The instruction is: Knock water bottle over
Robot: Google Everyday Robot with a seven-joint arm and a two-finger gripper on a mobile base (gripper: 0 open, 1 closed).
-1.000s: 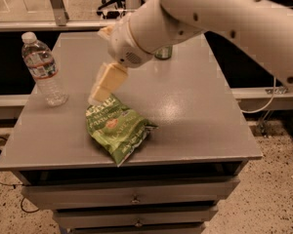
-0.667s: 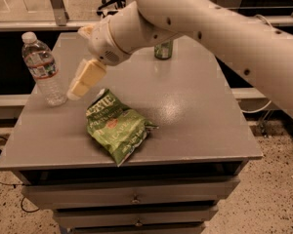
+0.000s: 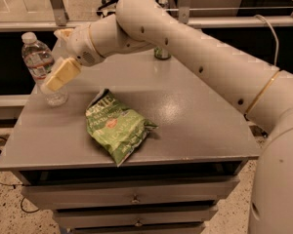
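The water bottle (image 3: 36, 57) is clear ribbed plastic with a white cap and a white label with a red band. It stands upright near the left edge of the grey table (image 3: 195, 116). My gripper (image 3: 57, 77) is at the end of the white arm that reaches in from the right. It sits right against the bottle's right side at mid height and covers part of its lower body. Whether it touches the bottle I cannot tell.
A green chip bag (image 3: 118, 126) lies flat on the table, front of centre, to the right of the gripper. A green soda can (image 3: 162, 53) stands at the back, mostly hidden behind the arm. The table's left edge is close to the bottle. Drawers sit below the tabletop.
My gripper has swung left across the table from above the chip bag to the bottle's side. The bottle still stands upright in the same place.
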